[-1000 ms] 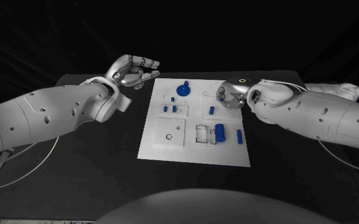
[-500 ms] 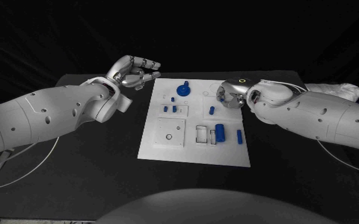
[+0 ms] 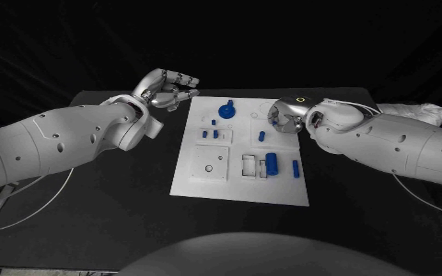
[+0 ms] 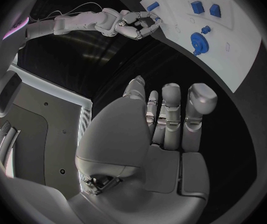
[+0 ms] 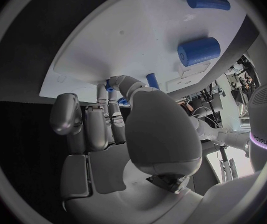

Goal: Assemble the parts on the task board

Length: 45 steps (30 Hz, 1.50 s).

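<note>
The white task board (image 3: 207, 180) lies mid-table. On it are a blue round part (image 3: 227, 110), two small blue pegs (image 3: 210, 134), a short blue peg (image 3: 262, 136), a thick blue cylinder (image 3: 271, 161) and a slim blue peg (image 3: 295, 168). My left hand (image 3: 167, 90) hovers beyond the board's far left corner, fingers curled in, holding nothing (image 4: 164, 119). My right hand (image 3: 283, 116) hangs at the board's far right edge, near the short peg, fingers curled, a small blue peg between them. The right wrist view has the cylinder (image 5: 198, 51) and the slim peg (image 5: 208, 2).
The black table (image 3: 110, 212) runs wide on both sides of the board. Something pale and crumpled (image 3: 410, 108) lies at the far right edge behind my right arm. A thin white cable (image 3: 37, 209) curves along the table's left side.
</note>
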### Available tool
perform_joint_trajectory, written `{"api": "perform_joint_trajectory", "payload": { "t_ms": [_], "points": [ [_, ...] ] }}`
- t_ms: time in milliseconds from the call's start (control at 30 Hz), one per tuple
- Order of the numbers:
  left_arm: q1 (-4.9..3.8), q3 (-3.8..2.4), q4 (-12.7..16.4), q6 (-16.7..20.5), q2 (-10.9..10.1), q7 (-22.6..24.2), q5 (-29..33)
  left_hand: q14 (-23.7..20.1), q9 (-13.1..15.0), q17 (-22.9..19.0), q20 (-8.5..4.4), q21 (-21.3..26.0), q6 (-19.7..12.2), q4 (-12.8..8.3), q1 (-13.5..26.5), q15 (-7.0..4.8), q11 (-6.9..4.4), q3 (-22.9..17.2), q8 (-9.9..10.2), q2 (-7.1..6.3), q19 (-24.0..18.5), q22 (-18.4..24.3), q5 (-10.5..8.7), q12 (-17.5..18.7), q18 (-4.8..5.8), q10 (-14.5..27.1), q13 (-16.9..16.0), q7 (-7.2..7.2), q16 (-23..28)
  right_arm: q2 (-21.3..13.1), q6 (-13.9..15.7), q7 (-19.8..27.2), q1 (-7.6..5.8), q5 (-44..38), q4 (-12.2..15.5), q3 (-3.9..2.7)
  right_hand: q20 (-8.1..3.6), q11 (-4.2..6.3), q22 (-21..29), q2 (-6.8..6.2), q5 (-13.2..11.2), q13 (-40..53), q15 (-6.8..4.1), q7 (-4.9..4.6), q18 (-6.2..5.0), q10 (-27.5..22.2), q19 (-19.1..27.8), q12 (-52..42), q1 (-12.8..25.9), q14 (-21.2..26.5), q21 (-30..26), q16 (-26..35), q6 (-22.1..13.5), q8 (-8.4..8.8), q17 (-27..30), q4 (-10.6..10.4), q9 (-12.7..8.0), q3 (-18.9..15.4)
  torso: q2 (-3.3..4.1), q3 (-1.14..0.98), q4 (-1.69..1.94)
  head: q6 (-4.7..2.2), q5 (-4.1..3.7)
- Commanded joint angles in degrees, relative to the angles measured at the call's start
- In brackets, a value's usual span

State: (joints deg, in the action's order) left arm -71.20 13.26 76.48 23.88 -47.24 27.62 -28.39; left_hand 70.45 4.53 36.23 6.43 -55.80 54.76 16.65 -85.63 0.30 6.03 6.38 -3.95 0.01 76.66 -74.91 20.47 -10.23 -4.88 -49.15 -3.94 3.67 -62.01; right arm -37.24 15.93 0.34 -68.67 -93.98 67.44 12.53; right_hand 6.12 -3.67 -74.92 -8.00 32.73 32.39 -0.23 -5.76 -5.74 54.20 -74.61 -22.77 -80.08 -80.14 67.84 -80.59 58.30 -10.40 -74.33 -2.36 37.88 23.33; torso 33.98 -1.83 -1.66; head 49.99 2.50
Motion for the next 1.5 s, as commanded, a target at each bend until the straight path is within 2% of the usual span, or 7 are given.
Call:
{"api": "perform_joint_trajectory", "payload": {
  "t_ms": [33,500,933,1067,1233,1333,1500],
  "points": [
    [0.01,-0.04,0.13,-1.06,0.04,-0.35,-0.52,-0.28,-0.09,-0.06,0.11,0.24,0.17,0.00,-0.71,0.09,0.08,0.20,0.00,0.03,-0.07,-7.10,0.36,-0.22,-1.16,-0.32,0.00,0.25,-0.31,-0.26,1.23,0.39,-0.24,-0.28,0.15,-0.07,-0.19,-0.10,-8.33,0.39,-0.31,0.06,-0.21,0.13,0.54,0.51,0.04,-0.19,0.05,0.10,0.21,0.10,0.44,-0.34,0.25,0.28,0.12,-0.02,-0.01,0.00,0.01,0.01,0.01],
    [0.01,-0.04,0.05,-1.75,0.05,-1.20,-0.84,-0.44,-0.12,-0.47,0.12,0.52,0.17,-0.02,-1.00,0.09,0.09,0.19,0.04,0.13,-0.17,-7.04,0.41,-0.31,-1.21,-0.37,0.01,0.28,-0.12,-2.32,-0.69,-0.41,-3.68,0.07,3.82,-0.11,-0.36,0.01,-8.25,0.30,-0.18,0.14,-0.46,0.37,0.48,0.70,0.22,-0.29,0.40,0.31,0.03,0.34,0.54,-0.48,0.63,0.42,0.62,-0.15,-0.02,0.01,0.01,0.01,0.50],
    [0.09,-0.04,-0.62,-1.96,0.45,-1.83,-0.98,-0.96,-0.18,-1.31,0.16,1.39,0.21,0.03,-1.34,0.15,0.13,0.30,0.08,0.22,-0.54,-6.84,0.38,-0.75,-1.34,-0.91,-0.06,0.32,0.37,-6.54,-5.49,-2.73,-8.56,2.23,16.04,-0.10,-0.32,0.11,-8.09,0.32,-0.80,0.18,-0.21,0.15,0.42,1.02,0.61,-0.36,0.59,0.62,-0.43,0.66,-0.12,-0.11,1.12,0.74,0.99,-0.07,-0.09,0.03,0.01,0.01,1.34],
    [0.20,-0.04,-0.76,-1.88,0.68,-1.82,-1.40,-0.90,-0.22,-1.06,0.20,1.08,0.30,0.09,-1.44,0.19,0.17,0.47,0.08,0.36,-0.43,-6.92,0.34,-1.31,-1.27,-1.55,-0.14,0.35,0.20,-5.41,-7.05,-3.10,-8.79,2.20,19.20,-0.10,-0.31,0.09,-8.05,0.33,-0.74,0.17,-0.22,0.09,0.39,0.99,0.75,-0.32,0.47,0.63,-0.59,0.67,-0.23,-0.03,1.13,0.91,1.04,0.04,-0.04,-0.06,0.06,0.01,1.84],
    [0.33,-0.04,-0.50,-1.73,0.51,-1.69,-1.65,-0.95,-0.22,-1.18,0.20,1.36,0.31,0.09,-1.44,0.20,0.17,0.49,0.08,0.38,-0.54,-6.86,0.33,-1.35,-1.32,-1.59,-0.14,0.36,0.26,-3.27,-7.57,-3.84,-8.26,0.07,21.54,-0.10,-0.29,0.11,-8.11,0.36,-0.76,0.19,-0.17,0.04,0.44,1.12,0.61,-0.38,0.48,0.46,-0.39,0.52,-0.17,-0.05,0.89,0.97,1.10,0.06,-0.01,0.03,0.12,0.01,3.90],
    [0.48,-0.04,-0.55,-1.66,0.32,-1.68,-1.74,-0.97,-0.23,-1.21,0.20,1.48,0.35,0.12,-1.41,0.21,0.18,0.51,0.07,0.48,-0.59,-6.83,0.30,-1.41,-1.34,-1.62,-0.14,0.39,0.27,-1.24,-7.73,-4.53,-7.06,-2.44,22.44,-0.10,-0.26,0.11,-8.15,0.29,-0.80,0.21,-0.12,0.01,0.48,1.26,0.51,-0.43,0.57,0.40,-0.24,0.48,-0.10,-0.06,0.85,1.02,1.17,0.02,0.00,0.03,0.10,0.01,5.23],
    [0.62,-0.04,-0.42,-1.31,-0.05,-1.55,-1.77,-1.04,-0.25,-1.27,0.24,1.58,0.43,0.18,-1.18,0.27,0.24,0.59,0.07,0.88,-0.64,-6.81,0.22,-1.56,-1.35,-1.62,-0.10,0.56,0.28,1.16,-7.94,-5.01,-5.17,-3.97,22.28,-0.11,-0.24,0.11,-8.18,0.26,-0.83,0.23,-0.08,-0.02,0.51,1.37,0.43,-0.47,0.66,0.24,-0.13,0.34,-0.09,-0.05,0.64,1.03,1.21,-0.01,0.00,0.05,0.18,0.01,6.21]
  ]
}}
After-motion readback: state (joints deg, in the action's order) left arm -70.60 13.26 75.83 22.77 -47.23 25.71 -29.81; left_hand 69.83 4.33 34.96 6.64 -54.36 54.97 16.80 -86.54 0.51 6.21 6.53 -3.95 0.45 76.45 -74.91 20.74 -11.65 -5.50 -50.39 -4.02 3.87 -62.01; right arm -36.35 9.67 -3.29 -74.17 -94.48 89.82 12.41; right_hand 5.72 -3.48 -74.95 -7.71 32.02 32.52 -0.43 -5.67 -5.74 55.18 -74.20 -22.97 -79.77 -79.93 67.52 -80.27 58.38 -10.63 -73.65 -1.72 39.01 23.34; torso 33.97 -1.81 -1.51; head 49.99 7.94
